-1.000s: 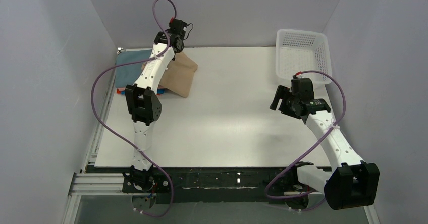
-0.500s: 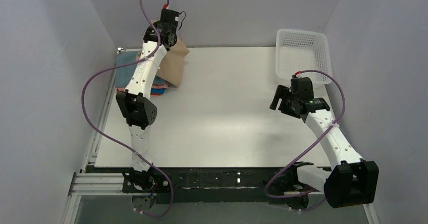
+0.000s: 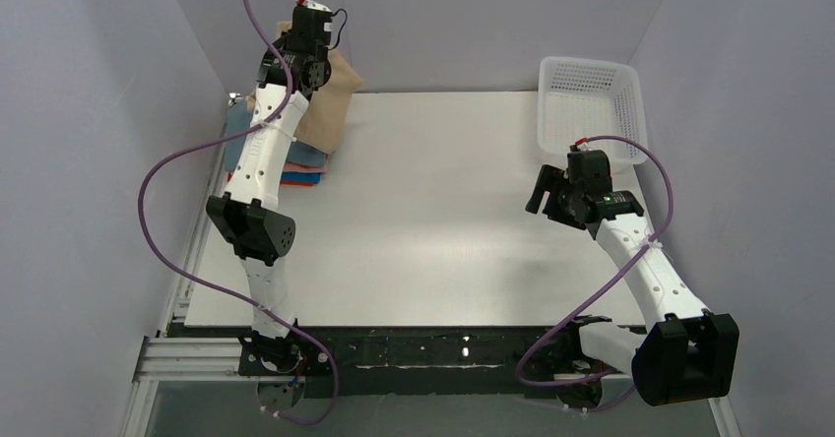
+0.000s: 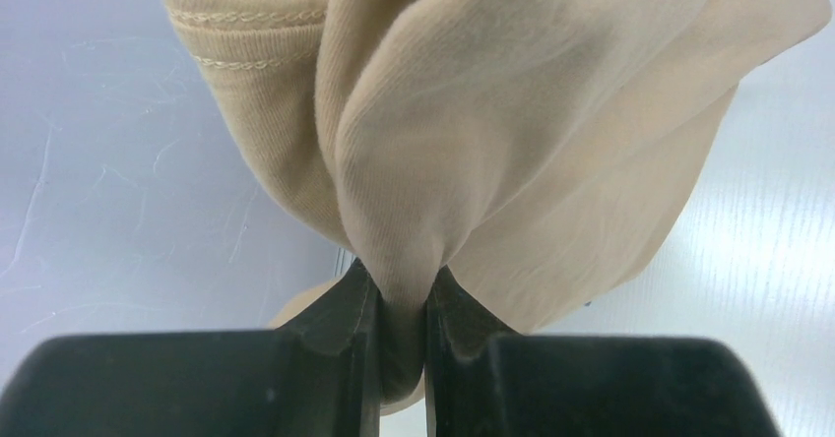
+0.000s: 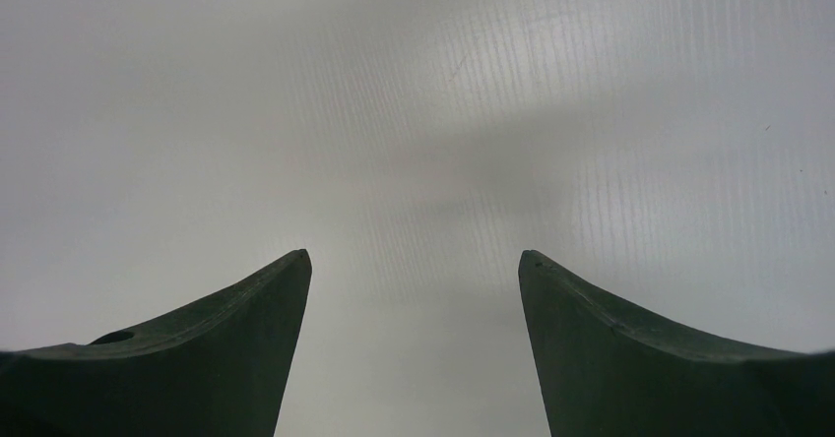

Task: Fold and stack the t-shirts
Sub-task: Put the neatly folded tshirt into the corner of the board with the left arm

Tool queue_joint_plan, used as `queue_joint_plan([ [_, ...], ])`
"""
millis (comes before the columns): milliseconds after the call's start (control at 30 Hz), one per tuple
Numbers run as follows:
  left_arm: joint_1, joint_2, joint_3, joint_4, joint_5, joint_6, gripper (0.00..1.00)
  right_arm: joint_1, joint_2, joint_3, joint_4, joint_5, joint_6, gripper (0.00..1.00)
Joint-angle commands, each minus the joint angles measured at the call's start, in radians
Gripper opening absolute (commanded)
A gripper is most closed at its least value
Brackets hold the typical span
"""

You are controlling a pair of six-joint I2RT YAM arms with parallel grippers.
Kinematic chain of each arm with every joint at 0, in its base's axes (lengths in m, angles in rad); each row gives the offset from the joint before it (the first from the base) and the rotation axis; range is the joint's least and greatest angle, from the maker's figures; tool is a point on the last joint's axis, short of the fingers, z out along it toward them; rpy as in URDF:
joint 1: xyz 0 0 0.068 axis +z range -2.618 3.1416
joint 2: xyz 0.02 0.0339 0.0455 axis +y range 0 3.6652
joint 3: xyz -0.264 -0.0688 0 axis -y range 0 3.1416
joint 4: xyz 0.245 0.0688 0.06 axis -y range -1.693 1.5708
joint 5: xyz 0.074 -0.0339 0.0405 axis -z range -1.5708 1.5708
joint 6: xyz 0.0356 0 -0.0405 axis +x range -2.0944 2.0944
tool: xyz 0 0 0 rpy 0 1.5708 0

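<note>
Pale grey walls (image 3: 89,161) box in a white tabletop (image 3: 443,211), with a lattice basket (image 3: 589,63) in its far right corner.

The left end effector (image 4: 402,309) is at the far left corner, raised, its jaws pinched tight on a gathered fold of the tan shirt (image 4: 512,142). The cloth fans out from the pinch in loose folds, a stitched hem showing at one side. From above, the tan shirt hangs from the grip and trails toward the near side, its lower part lying over the stack (image 3: 300,171) of folded shirts, where grey-blue, salmon, bright blue and orange-red edges show along the left border of the tabletop.

The stack lies just below and slightly nearer than the held point, so laying the tan shirt flat likely means a descent with a short draw toward the arm's base. The shirt looks bunched, not squared, so it may land creased.

The right end effector (image 5: 414,255) is spread open, holding nothing, over bare tabletop near the basket and well apart from the stack. The left arm is clearly nearer.
</note>
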Motion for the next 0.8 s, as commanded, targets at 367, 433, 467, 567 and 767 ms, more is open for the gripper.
queue_joint_plan([
  [367,0.175,0.040,-0.158,0.065,-0.019,-0.075,0.00,-0.005,0.015,0.042,-0.013,0.044,-0.001,0.85],
  [433,0.214,0.048,-0.185,0.085,0.027,-0.097,0.00,-0.005,0.018,0.043,-0.023,0.051,0.003,0.85],
  [467,0.232,0.054,-0.189,0.087,0.059,-0.112,0.00,-0.005,0.019,0.046,-0.028,0.052,0.004,0.85],
  [567,0.277,0.074,-0.213,0.107,0.160,-0.163,0.00,-0.005,0.019,0.050,-0.036,0.056,0.007,0.85],
  [767,0.363,0.150,-0.171,0.137,0.229,-0.213,0.00,-0.005,0.023,0.072,-0.076,0.081,0.023,0.85],
])
